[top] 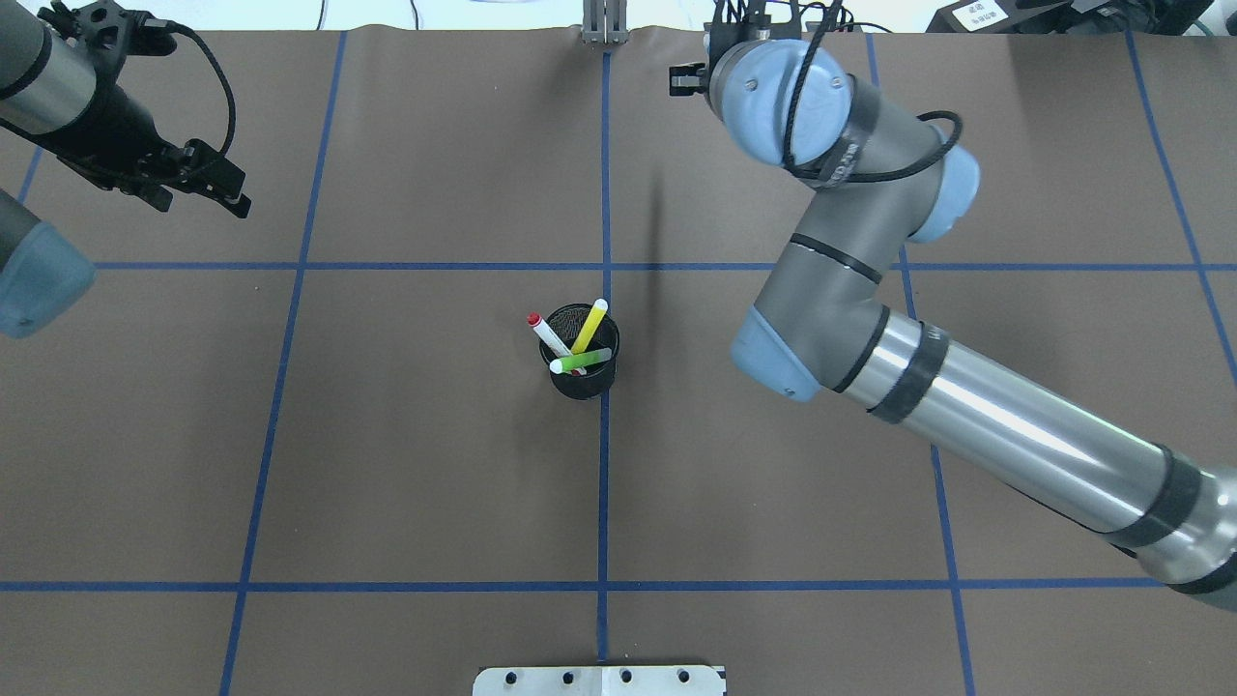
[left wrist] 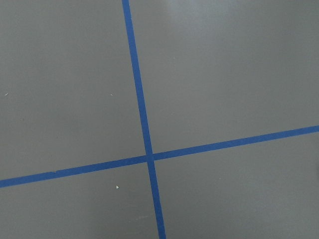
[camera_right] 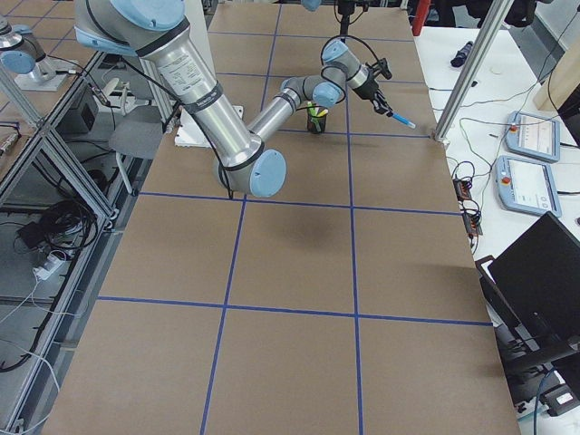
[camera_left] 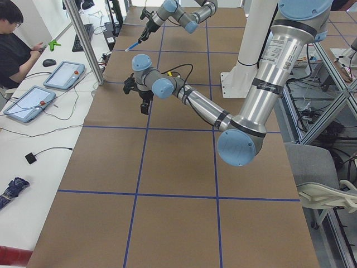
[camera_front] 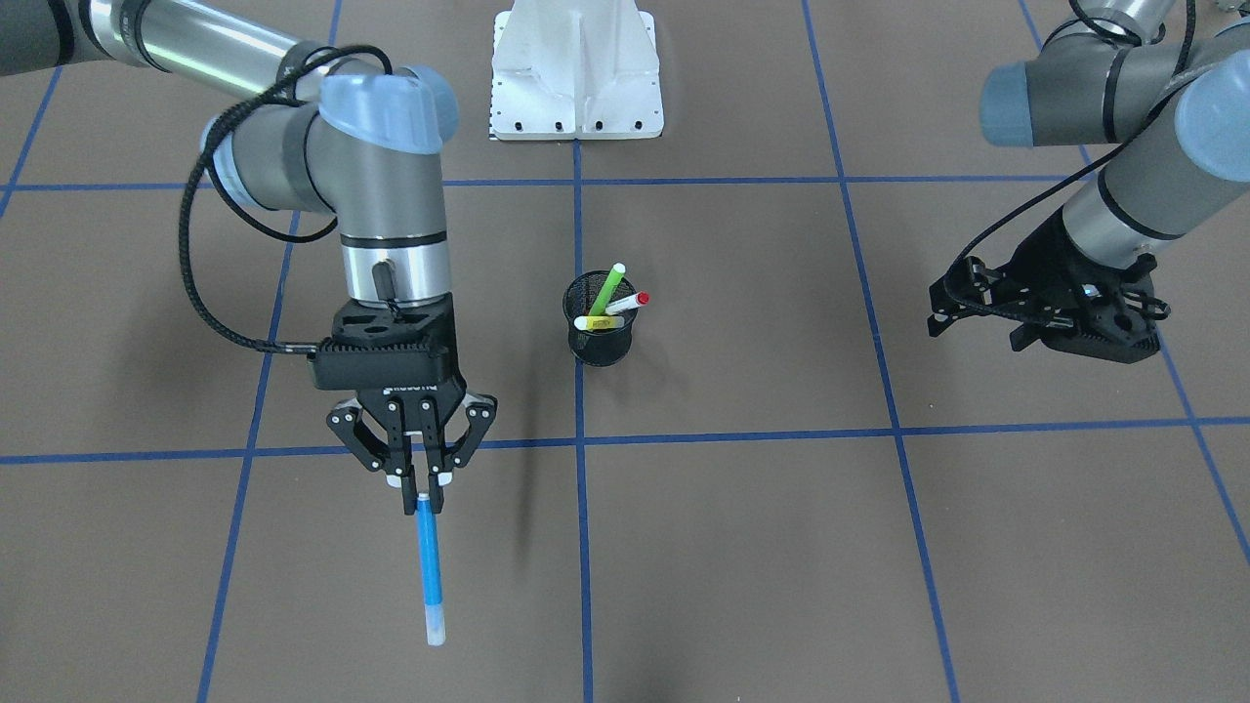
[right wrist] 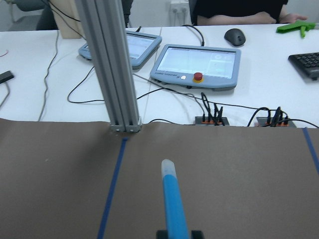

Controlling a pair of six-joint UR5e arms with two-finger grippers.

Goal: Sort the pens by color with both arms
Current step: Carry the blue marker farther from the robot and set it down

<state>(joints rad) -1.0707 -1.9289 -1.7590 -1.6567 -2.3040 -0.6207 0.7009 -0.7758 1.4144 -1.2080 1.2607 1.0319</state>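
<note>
R gripper (camera_front: 424, 500) pinches blue pen (camera_front: 429, 566) by one end. Pen's long axis slants down, away from robot. L gripper (top: 198, 184): spread.

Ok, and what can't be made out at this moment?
- Left gripper: a black mass in the overhead and front-facing views, absent from its wrist view; it is open.
- Slim blue marker pen in the right gripper: hidden overhead by that arm's wrist.
- Lime green pen, yellow pen, red-capped white pen: lower ends hidden by the black mesh cup wall.
</note>
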